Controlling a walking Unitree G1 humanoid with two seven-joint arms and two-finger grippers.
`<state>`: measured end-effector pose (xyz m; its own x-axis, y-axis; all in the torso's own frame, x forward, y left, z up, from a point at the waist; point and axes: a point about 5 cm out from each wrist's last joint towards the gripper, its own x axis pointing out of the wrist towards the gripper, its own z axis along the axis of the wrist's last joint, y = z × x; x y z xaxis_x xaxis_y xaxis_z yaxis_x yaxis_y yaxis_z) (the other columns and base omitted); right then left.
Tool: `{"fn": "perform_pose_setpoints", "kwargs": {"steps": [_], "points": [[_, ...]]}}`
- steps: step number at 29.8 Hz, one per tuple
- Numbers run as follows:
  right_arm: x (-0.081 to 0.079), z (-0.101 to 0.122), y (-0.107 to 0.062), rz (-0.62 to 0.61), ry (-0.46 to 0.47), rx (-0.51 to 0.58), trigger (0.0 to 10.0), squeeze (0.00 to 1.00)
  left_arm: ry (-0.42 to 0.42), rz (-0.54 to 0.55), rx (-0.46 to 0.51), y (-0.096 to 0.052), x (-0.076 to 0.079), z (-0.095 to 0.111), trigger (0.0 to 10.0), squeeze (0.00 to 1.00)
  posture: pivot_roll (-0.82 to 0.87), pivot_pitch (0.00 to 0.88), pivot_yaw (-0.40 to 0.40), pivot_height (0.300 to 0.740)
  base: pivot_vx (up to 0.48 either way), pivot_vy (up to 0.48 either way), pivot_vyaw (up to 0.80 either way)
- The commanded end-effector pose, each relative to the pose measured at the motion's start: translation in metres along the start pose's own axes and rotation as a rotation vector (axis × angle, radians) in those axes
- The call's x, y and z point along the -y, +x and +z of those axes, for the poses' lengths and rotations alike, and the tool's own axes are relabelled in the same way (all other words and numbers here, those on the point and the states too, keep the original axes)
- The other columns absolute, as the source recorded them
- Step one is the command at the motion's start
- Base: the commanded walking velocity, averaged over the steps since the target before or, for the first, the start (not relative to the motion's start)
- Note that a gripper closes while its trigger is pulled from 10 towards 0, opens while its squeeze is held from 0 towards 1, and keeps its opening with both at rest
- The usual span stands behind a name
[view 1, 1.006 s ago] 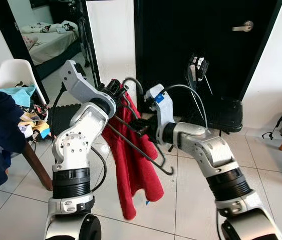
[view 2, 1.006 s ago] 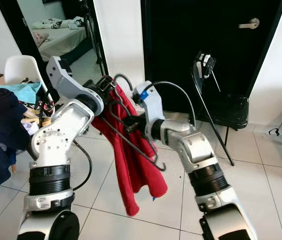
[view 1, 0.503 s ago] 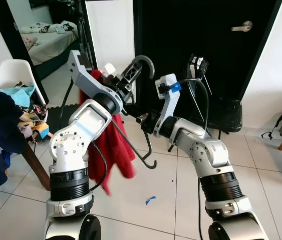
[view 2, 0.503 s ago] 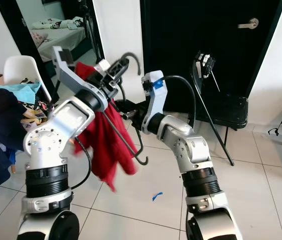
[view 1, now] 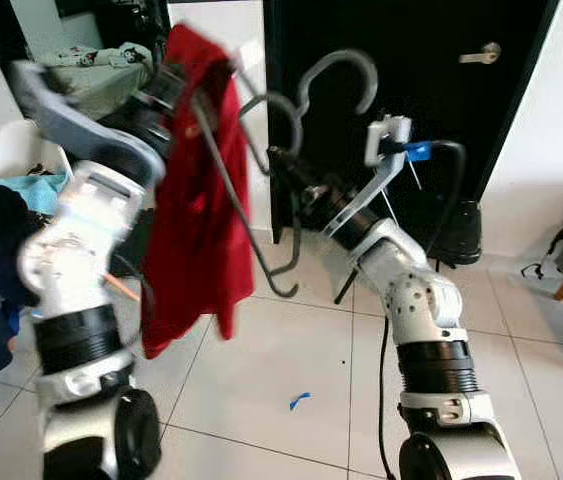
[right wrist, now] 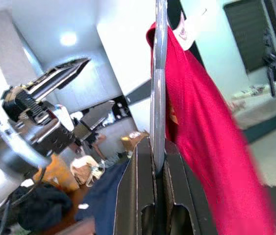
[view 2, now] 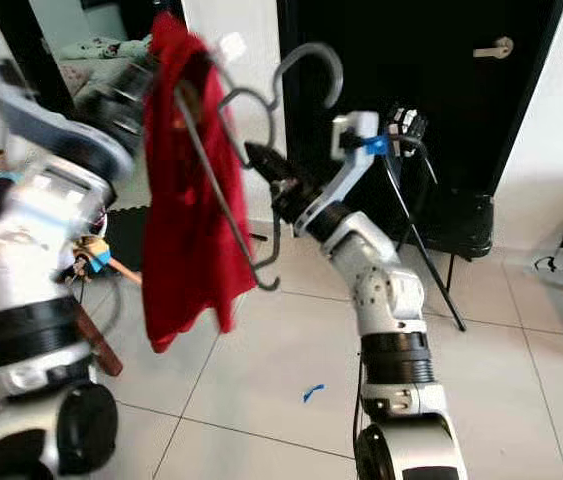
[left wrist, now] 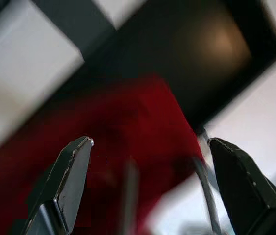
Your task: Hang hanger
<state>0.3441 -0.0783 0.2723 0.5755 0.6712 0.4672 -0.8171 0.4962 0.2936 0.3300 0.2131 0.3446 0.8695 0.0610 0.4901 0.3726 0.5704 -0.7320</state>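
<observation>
The right gripper lifts one grey wire hanger with a red cloth

Two black fingers of the right gripper (right wrist: pixel 153 169) pinch shut on the grey wire hanger (view 1: pixel 291 215); the left gripper (left wrist: pixel 147 191) stands wide apart, the draped red cloth (view 1: pixel 196 220) just beyond its tips. The right silver arm holds high before the black door (view 1: pixel 421 90). Judging from this, keep the hook upright and lift steadily so the cloth stays draped.
</observation>
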Motion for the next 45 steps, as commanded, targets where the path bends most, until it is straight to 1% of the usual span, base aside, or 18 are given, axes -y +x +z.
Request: {"fn": "perform_pose_setpoints", "kwargs": {"steps": [1, 3, 4, 5, 6, 7, 10, 11, 12, 13, 14, 16, 18, 20, 28, 32, 37, 45], "points": [[-0.007, 0.009, 0.005, 0.048, -0.008, 0.053, 10.0, 0.0, 0.018, 0.008, 0.065, 0.0, 0.0, 0.013, 10.0, 0.0, 0.01, 0.0, 0.023, 0.74, 0.0, 0.0, 0.0], [-0.007, 0.017, 0.006, 0.065, -0.019, 0.074, 10.0, 0.0, 0.109, -0.104, 0.194, -0.014, 0.002, 0.042, 10.0, 0.0, 0.02, 0.0, 0.017, 0.74, 0.0, 0.0, 0.0], [-0.008, 0.02, 0.006, 0.072, -0.024, 0.079, 10.0, 0.0, 0.142, -0.153, 0.22, -0.021, 0.003, 0.047, 10.0, 0.0, 0.02, 0.0, 0.017, 0.74, 0.0, 0.0, 0.0], [-0.008, 0.02, 0.006, 0.072, -0.024, 0.079, 10.0, 0.0, 0.142, -0.153, 0.22, -0.021, 0.003, 0.047, 10.0, 0.0, 0.02, 0.0, 0.017, 0.74, 0.0, 0.0, 0.0], [-0.009, 0.023, 0.006, 0.086, -0.035, 0.084, 10.0, 0.0, 0.223, -0.164, 0.208, -0.028, -0.001, 0.045, 10.0, 0.0, 0.02, 0.0, 0.012, 0.74, 0.0, 0.0, 0.0], [-0.009, 0.023, 0.006, 0.086, -0.035, 0.084, 10.0, 0.0, 0.223, -0.164, 0.208, -0.028, -0.001, 0.045, 10.0, 0.0, 0.02, 0.0, 0.012, 0.74, 0.0, 0.0, 0.0], [-0.013, 0.028, 0.008, 0.109, -0.077, 0.078, 10.0, 0.0, 0.464, -0.201, 0.075, -0.042, -0.007, 0.017, 10.0, 0.0, 0.02, 0.0, 0.007, 0.74, 0.0, 0.0, 0.0], [-0.013, 0.029, 0.009, 0.109, -0.088, 0.075, 10.0, 0.0, 0.519, -0.226, 0.041, -0.044, -0.006, 0.008, 10.0, 0.0, 0.01, 0.0, 0.007, 0.74, 0.0, 0.0, 0.0], [-0.013, 0.029, 0.009, 0.109, -0.088, 0.075, 10.0, 0.0, 0.519, -0.226, 0.041, -0.044, -0.006, 0.008, 10.0, 0.0, 0.01, 0.0, 0.007, 0.74, 0.0, 0.0, 0.0], [-0.013, 0.029, 0.01, 0.099, -0.104, 0.07, 10.0, 0.0, 0.629, -0.256, -0.011, -0.046, -0.007, -0.008, 10.0, 0.0, 0.01, 0.0, 0.004, 0.74, 0.0, 0.0, 0.0], [-0.013, 0.029, 0.01, 0.099, -0.104, 0.07, 10.0, 0.0, 0.629, -0.256, -0.011, -0.046, -0.007, -0.008, 10.0, 0.0, 0.01, 0.0, 0.004, 0.74, 0.0, 0.0, 0.0], [-0.013, 0.03, 0.011, 0.097, -0.11, 0.072, 10.0, 0.0, 0.727, -0.269, -0.04, -0.048, -0.011, -0.018, 10.0, 0.0, 0.01, 0.0, 0.005, 0.74, 0.0, 0.0, 0.0], [-0.014, 0.031, 0.012, 0.098, -0.112, 0.075, 10.0, 0.0, 0.748, -0.26, -0.041, -0.047, -0.012, -0.022, 10.0, 0.0, 0.01, 0.0, 0.007, 0.74, 0.0, 0.0, 0.0], [-0.018, 0.034, 0.014, 0.111, -0.122, 0.079, 10.0, 0.0, 0.837, -0.262, -0.039, -0.047, -0.014, -0.03, 10.0, 0.0, 0.0, 0.0, 0.006, 0.74, 0.0, 0.0, 0.0], [-0.023, 0.036, 0.015, 0.136, -0.13, 0.078, 10.0, 0.0, 0.909, -0.282, -0.029, -0.046, -0.012, -0.038, 10.0, 0.0, -0.01, 0.0, 0.012, 0.74, 0.0, 0.0, 0.0], [-0.026, 0.039, 0.015, 0.149, -0.134, 0.084, 10.0, 0.0, 0.995, -0.231, -0.007, -0.046, -0.021, -0.036, 10.0, 0.0, -0.01, 0.0, 0.015, 0.74, 0.0, 0.0, 0.0], [-0.028, 0.041, 0.015, 0.161, -0.136, 0.086, 10.0, 0.0, 1.011, -0.21, -0.014, -0.045, -0.026, -0.036, 10.0, 0.0, -0.01, 0.0, 0.017, 0.74, 0.0, 0.0, 0.0], [-0.047, 0.037, 0.013, 0.287, -0.127, 0.059, 10.0, 0.0, 1.043, -0.187, 0.006, -0.04, -0.031, -0.034, 10.0, 0.0, -0.02, 0.0, 0.024, 0.74, 0.0, 0.0, 0.0]]}}
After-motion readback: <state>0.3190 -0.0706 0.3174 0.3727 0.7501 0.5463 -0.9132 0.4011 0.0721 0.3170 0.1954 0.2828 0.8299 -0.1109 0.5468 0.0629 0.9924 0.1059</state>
